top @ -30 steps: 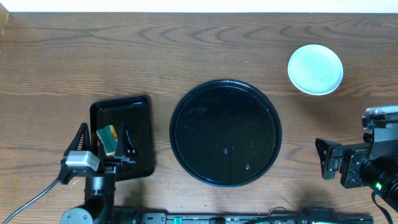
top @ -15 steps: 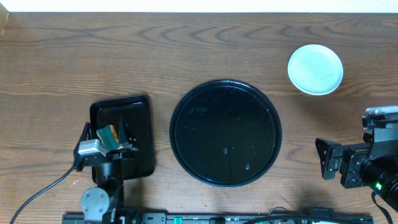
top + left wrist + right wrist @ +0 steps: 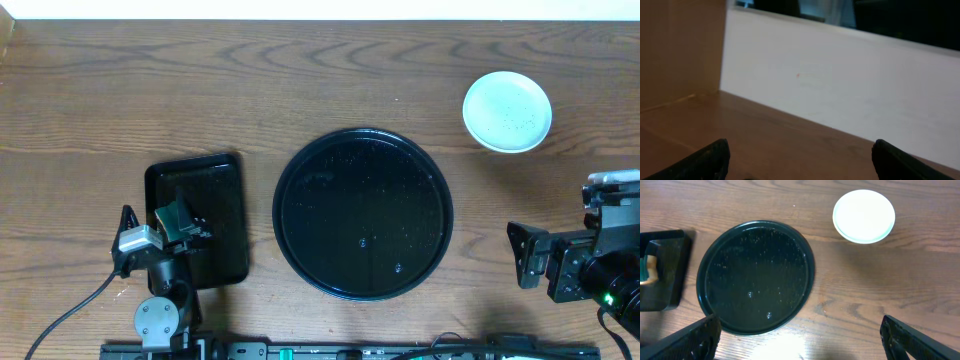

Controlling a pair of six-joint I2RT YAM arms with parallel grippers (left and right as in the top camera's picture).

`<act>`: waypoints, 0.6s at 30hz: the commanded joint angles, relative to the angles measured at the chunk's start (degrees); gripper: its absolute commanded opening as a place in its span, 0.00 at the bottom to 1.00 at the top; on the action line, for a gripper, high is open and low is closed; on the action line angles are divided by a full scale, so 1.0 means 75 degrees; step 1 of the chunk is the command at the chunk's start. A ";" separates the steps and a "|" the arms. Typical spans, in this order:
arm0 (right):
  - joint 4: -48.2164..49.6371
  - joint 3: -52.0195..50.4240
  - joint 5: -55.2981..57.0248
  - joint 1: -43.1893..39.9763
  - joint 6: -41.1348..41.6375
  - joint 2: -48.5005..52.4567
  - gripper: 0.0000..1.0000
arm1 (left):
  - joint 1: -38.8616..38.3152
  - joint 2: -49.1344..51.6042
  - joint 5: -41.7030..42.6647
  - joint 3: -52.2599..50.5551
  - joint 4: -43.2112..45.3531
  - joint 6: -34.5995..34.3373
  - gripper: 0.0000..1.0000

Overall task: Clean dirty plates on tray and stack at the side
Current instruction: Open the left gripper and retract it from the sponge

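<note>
- The left tool (image 3: 800, 158) stands at the desk's near left edge with its jaws wide apart and nothing between them. Its camera looks out at the wall, not down.
- Just beside it, a yellow-and-green sponge (image 3: 172, 217) lies in the small black rectangular tray (image 3: 222, 215).
- The large round glossy black tray (image 3: 363, 213) sits mid-desk towards the near edge. It carries no plates, only pale specks and droplets.
- The plates (image 3: 507, 111) are off it, towards the desk's far right corner. A pale mint-blue one shows on top; how many lie beneath cannot be told.
- The right tool (image 3: 797, 332) hangs at the near right edge, jaws spread and empty.
- Judged from this, stacking looks finished. The next move probably calls for lowering the left tool to the sponge.
- The desk (image 3: 300, 80) is brown wood grain, and a plain white wall (image 3: 840, 85) runs along its far edge.
</note>
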 commanded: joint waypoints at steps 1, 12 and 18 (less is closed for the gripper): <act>-0.0012 0.0070 0.0015 0.0070 -0.0087 0.0000 0.99 | 0.0178 -0.0064 -0.0125 -0.0134 -0.0052 -0.0064 0.90; -0.0012 0.0070 0.0017 0.0070 -0.0087 0.0000 0.99 | 0.0207 -0.0067 -0.0227 -0.0134 -0.1985 -0.0064 0.90; -0.0009 0.0070 0.0015 0.0070 -0.0087 0.0000 0.99 | 0.0207 -0.0067 0.0277 -0.0134 -0.2209 0.0047 0.90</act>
